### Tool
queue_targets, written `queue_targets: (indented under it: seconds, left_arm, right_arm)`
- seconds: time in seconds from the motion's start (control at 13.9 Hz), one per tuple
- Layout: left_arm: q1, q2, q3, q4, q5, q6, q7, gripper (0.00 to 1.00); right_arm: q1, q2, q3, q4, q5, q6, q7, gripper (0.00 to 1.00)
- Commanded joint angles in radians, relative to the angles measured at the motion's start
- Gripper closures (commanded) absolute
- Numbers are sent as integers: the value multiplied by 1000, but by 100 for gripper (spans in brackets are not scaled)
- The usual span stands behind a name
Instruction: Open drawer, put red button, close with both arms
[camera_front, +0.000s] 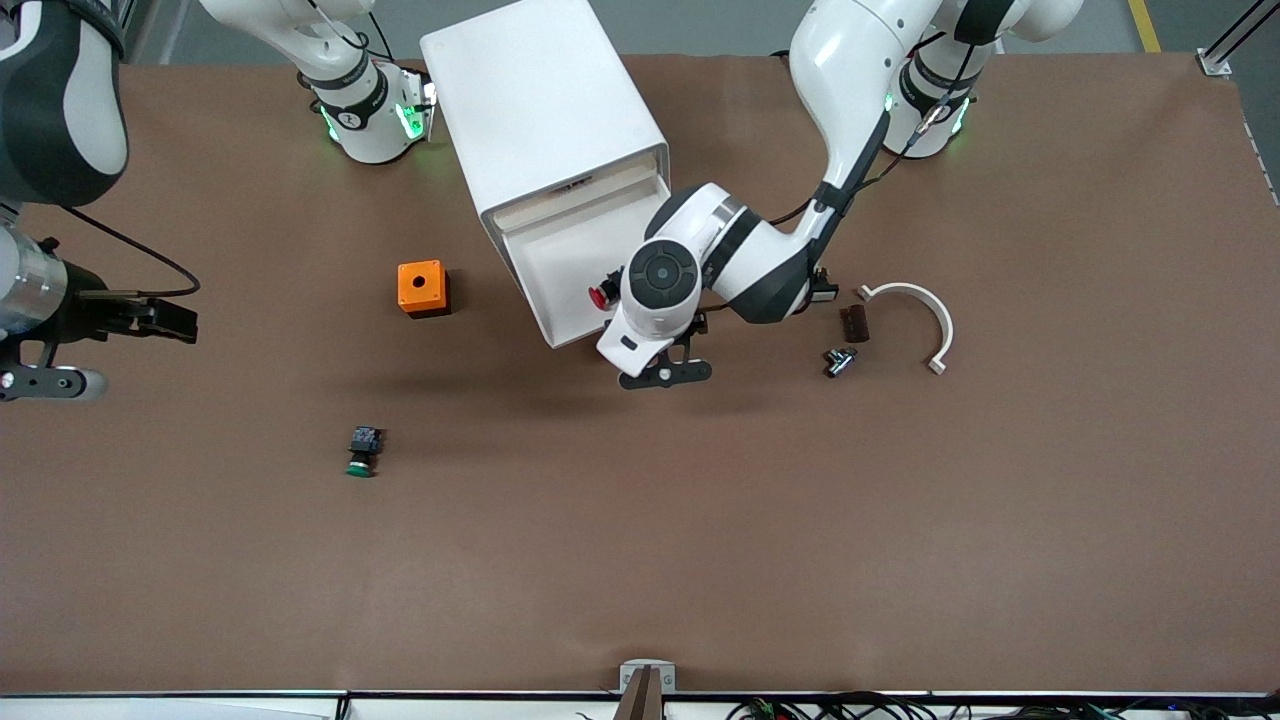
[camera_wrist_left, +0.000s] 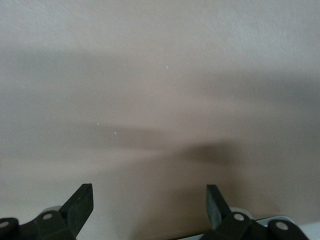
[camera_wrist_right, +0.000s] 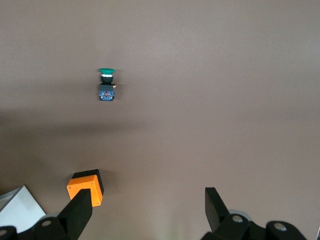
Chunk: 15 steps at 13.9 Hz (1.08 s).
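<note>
— Left gripper hangs just in front of the open drawer, jaws apart, nothing in them. Right gripper waits, jaws apart too, over bare table at the right arm's end.

— And the red button?

— Lying in the drawer, near its front, just beside the left wrist. I'd say closing comes next; the left arm is much the nearer.

The table wears a matt brown covering (cloth-like, faintly grained); the cabinet looks smooth white plastic, the arms glossy white.
</note>
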Motion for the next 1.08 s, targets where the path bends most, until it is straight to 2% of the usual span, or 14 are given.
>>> queue_targets:
  seconds: [0.0,0.43,0.86,1.0]
  left_arm:
    - [-15,-21,-36,-27,-10,16,-53,1]
    - [-31,-26,-154,-60,-10,14,-172,1]
    - [-37,-21,-223,-74,-13,40,-245,1]
    - [-69,-20,-226,-74,-13,66,-306,1]
  right_arm:
    - [-55,3,23,13,0,-14,-65,0]
    - [-111,3,23,-1,60,-23,-76,0]
    - [-108,5,26,13,59,-20,-64,0]
    - [-110,3,26,44,65,-21,-64,0]
